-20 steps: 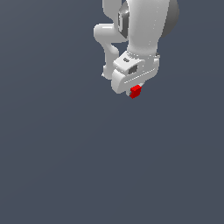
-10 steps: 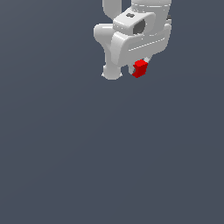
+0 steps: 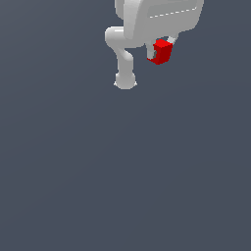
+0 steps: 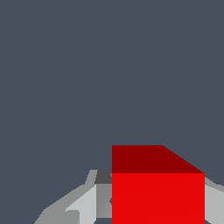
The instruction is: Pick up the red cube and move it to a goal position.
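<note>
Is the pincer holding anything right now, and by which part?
Yes: the pincer is shut on the red cube, gripping it by two opposite side faces.

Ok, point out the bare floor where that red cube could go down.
Nearly all of the flat dark grey floor is bare: everything below and to the exterior view's left and right of the white arm. The only crowded spot is the top, where the end effector grips the small bright-red cube.

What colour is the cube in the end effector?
Bright red; the red cube shows best in the wrist view, its upper face a darker red.
</note>
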### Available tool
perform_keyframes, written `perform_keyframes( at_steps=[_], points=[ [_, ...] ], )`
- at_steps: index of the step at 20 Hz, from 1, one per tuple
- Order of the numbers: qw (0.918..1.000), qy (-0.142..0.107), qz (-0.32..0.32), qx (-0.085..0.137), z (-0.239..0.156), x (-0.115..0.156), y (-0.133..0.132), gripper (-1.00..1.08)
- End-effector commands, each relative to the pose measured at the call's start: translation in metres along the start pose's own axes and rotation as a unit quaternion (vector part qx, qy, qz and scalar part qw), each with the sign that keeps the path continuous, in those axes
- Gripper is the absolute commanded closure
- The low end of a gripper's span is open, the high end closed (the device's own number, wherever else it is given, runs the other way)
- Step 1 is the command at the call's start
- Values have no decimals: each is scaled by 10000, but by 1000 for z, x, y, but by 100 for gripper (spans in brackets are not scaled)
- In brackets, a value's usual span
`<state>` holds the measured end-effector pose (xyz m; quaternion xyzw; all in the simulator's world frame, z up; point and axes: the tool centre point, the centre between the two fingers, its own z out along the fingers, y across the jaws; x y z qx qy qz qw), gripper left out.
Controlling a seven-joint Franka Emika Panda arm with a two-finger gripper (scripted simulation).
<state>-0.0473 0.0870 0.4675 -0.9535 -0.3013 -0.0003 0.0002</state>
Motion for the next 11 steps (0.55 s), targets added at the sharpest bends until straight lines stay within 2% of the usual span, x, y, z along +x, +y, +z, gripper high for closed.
perform_keyframes(
  at_steps=[1, 11],
  points=[
    [10000, -3, 0, 1, -11, 1, 1, 108],
    [10000, -4, 3, -1, -26, 3, 2, 108]
  ],
)
